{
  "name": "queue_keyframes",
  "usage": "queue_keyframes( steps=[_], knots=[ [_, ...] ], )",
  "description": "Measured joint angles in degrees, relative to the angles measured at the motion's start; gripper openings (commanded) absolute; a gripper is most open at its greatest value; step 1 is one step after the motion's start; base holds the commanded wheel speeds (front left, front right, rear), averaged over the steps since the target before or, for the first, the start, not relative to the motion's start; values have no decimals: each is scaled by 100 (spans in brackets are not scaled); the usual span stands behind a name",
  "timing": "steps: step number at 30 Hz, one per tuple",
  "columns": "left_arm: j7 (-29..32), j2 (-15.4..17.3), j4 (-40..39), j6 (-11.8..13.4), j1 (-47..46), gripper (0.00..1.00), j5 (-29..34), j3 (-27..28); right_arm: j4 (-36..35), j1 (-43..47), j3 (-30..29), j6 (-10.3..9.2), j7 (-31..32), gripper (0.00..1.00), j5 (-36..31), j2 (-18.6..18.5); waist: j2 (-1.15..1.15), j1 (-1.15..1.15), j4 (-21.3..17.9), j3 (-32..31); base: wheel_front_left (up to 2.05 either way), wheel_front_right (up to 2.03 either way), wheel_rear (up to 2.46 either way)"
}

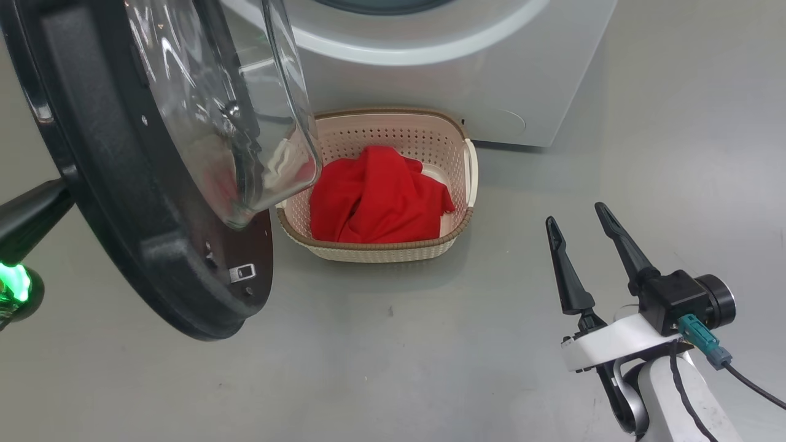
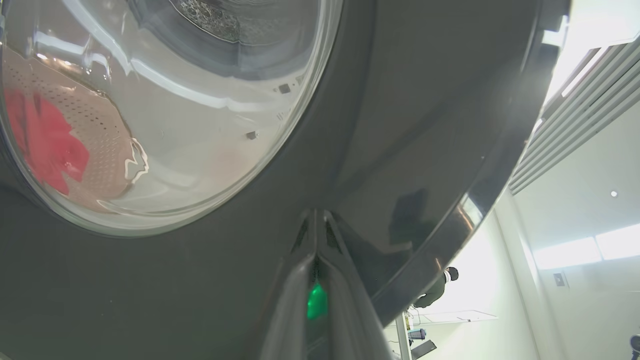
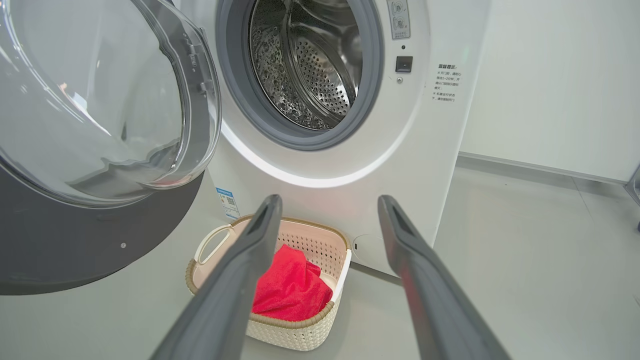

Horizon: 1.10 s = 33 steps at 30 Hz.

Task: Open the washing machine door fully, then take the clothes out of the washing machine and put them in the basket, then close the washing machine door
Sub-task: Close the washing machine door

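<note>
1. Left tool (image 1: 58,191) (image 2: 316,215): far left in the head view. Its two dark fingers are pressed together with nothing between them. The tips rest against the glossy black outer face of the door, where they meet their own reflection. A green light glows behind the fingers.

2. Door (image 1: 123,184) (image 2: 400,125) (image 3: 75,240): swung away from the washer opening, with the clear glass bowl bulging toward the machine. In the head view the bowl overlaps the basket's left end.

3. Basket (image 1: 430,141) (image 3: 290,340): cream, perforated, with a brown rim. It stands on the grey floor (image 1: 399,368), just before the washer's front and below the opening.

4. Clothes (image 1: 374,196) (image 3: 290,290): a red garment, crumpled and lying inside the basket. It is also seen as a red blur through the door glass in the left wrist view.

5. Washer (image 1: 460,73) (image 3: 400,150): a white front-loader. The grey ring and steel drum (image 3: 310,65) are exposed, and a blue-and-white sticker (image 3: 227,202) sits low on the front, left of the basket.

6. Right tool (image 1: 575,213) (image 3: 330,200): lower right in the head view, well apart from the basket. Its fingers are spread wide and grip nothing, pointing toward the washer.
</note>
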Motion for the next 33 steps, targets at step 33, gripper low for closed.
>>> queue_keyframes(
  steps=[33],
  knots=[
    [155, -260, -1111, 201, -260, 0, -138, -324, -193, -429, 167, -154, 0, 100, 257, 74, 0, 0, -1375, 671, 0, 0, 0]
  ],
)
